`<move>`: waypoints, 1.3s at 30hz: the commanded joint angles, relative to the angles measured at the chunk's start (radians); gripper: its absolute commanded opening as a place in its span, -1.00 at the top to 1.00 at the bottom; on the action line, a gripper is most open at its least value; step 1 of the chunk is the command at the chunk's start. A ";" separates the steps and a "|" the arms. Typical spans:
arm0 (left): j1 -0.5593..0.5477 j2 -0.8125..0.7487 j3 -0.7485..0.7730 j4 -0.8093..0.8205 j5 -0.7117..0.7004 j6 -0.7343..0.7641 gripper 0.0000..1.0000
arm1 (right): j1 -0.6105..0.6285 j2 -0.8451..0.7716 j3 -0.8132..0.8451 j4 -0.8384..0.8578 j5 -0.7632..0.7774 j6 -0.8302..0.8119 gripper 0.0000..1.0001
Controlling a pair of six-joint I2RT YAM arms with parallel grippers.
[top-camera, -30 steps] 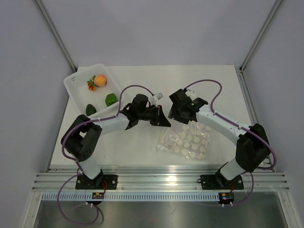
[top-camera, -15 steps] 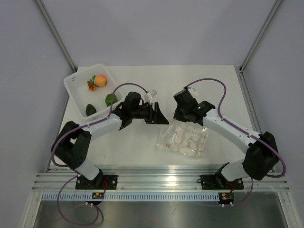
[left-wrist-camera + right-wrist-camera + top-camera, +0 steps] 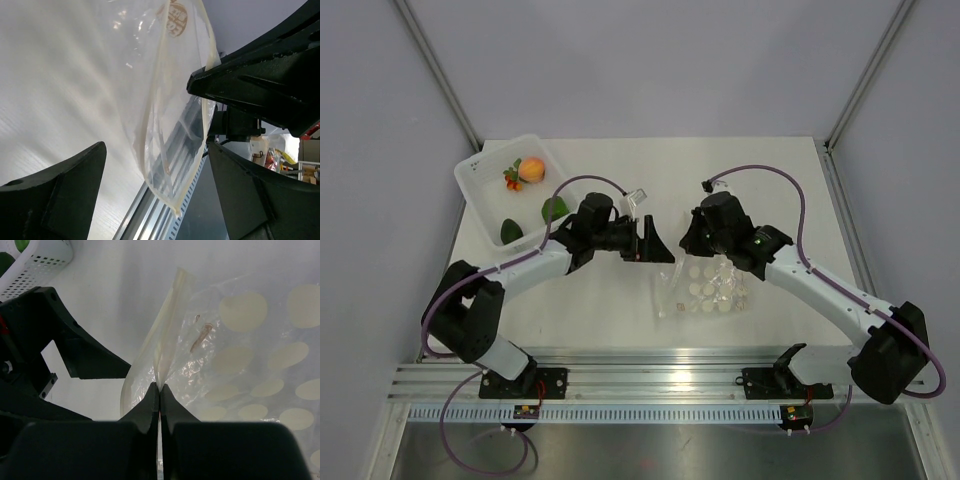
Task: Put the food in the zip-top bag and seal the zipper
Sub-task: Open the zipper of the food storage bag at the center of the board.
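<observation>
Two grippers meet mid-table: the right gripper (image 3: 159,388) clenches the mouth edge of the zip-top bag (image 3: 712,290), while the left gripper (image 3: 155,148) stands released just beside it, nearer the food (image 3: 531,169) in the far-left-corner tray (image 3: 470,173).

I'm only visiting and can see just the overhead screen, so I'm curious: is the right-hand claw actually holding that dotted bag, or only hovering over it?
Observer: It is holding it. The right wrist view shows the right gripper shut, pinching the zip-top bag at its mouth edge.
Visitor: And the left claw, has it got the bag too?
Observer: No. In the left wrist view the left gripper is open, with its jaws wide apart. The bag's raised edge hangs between them, unclamped.
</observation>
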State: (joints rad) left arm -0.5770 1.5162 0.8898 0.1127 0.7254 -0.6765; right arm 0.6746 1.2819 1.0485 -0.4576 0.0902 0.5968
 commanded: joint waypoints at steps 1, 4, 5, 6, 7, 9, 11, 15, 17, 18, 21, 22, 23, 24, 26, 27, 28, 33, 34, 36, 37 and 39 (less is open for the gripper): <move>-0.044 0.028 0.072 -0.005 0.028 0.049 -0.70 | 0.008 0.000 0.018 0.051 -0.046 -0.037 1.00; -0.067 0.070 0.087 -0.028 -0.001 0.064 -0.47 | 0.006 0.000 0.027 0.051 -0.078 -0.055 1.00; -0.069 0.079 0.087 -0.027 -0.009 0.063 -0.23 | 0.006 -0.003 0.030 0.050 -0.087 -0.063 1.00; -0.067 0.097 0.090 -0.028 -0.017 0.063 -0.09 | 0.006 -0.006 0.041 0.028 -0.086 -0.083 1.00; -0.069 0.107 0.101 -0.039 -0.027 0.064 0.13 | 0.008 -0.004 0.051 0.007 -0.113 -0.095 1.00; -0.069 0.114 0.106 -0.027 0.015 0.064 0.76 | 0.006 -0.004 0.090 -0.094 -0.100 -0.144 1.00; -0.067 0.102 0.106 -0.013 0.023 0.064 1.00 | 0.006 -0.016 0.100 -0.175 -0.020 -0.161 0.93; -0.069 0.076 0.104 -0.001 0.014 0.061 1.00 | 0.006 -0.050 0.133 -0.285 0.129 -0.134 0.49; -0.069 0.078 0.103 0.025 0.019 0.045 1.00 | 0.008 -0.050 0.154 -0.309 0.152 -0.100 0.32; -0.069 0.079 0.101 0.037 0.022 0.025 1.00 | 0.010 -0.044 0.160 -0.315 0.152 -0.092 0.26; -0.067 0.079 0.097 0.076 0.008 -0.006 1.00 | 0.019 -0.020 0.180 -0.334 0.178 -0.055 -0.17; -0.069 0.076 0.095 0.081 0.000 -0.011 1.00 | 0.032 -0.013 0.183 -0.335 0.180 -0.048 -0.24; -0.067 0.075 0.095 0.087 -0.004 -0.017 1.00 | 0.039 -0.001 0.183 -0.332 0.186 -0.032 -0.36; -0.069 0.075 0.092 0.091 -0.015 -0.030 1.00 | 0.049 0.000 0.183 -0.334 0.204 -0.020 -0.37; -0.069 0.073 0.087 0.107 -0.021 -0.041 1.00 | 0.081 0.004 0.174 -0.310 0.218 0.003 -0.37; -0.069 0.073 0.086 0.114 -0.030 -0.050 1.00 | 0.089 0.000 0.170 -0.303 0.227 0.012 -0.37; -0.069 0.073 0.086 0.114 -0.037 -0.054 1.00 | 0.095 -0.001 0.166 -0.288 0.226 0.017 -0.36; -0.069 0.079 0.089 0.125 -0.040 -0.064 1.00 | 0.134 0.011 0.159 -0.285 0.227 0.040 -0.29; -0.069 0.078 0.092 0.125 -0.040 -0.063 1.00 | 0.138 0.016 0.151 -0.289 0.235 0.047 -0.27; -0.069 0.078 0.092 0.125 -0.040 -0.064 1.00 | 0.149 0.036 0.145 -0.296 0.250 0.057 -0.20; -0.069 0.076 0.092 0.125 -0.040 -0.064 1.00 | 0.152 0.043 0.142 -0.297 0.258 0.063 -0.17; -0.069 0.075 0.092 0.127 -0.037 -0.064 1.00 | 0.164 0.062 0.139 -0.293 0.284 0.064 -0.13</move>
State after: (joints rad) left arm -0.6468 1.6245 0.9558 0.1791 0.6983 -0.7349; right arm 0.8165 1.3193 1.1908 -0.7612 0.3023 0.6312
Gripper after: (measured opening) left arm 0.008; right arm 0.578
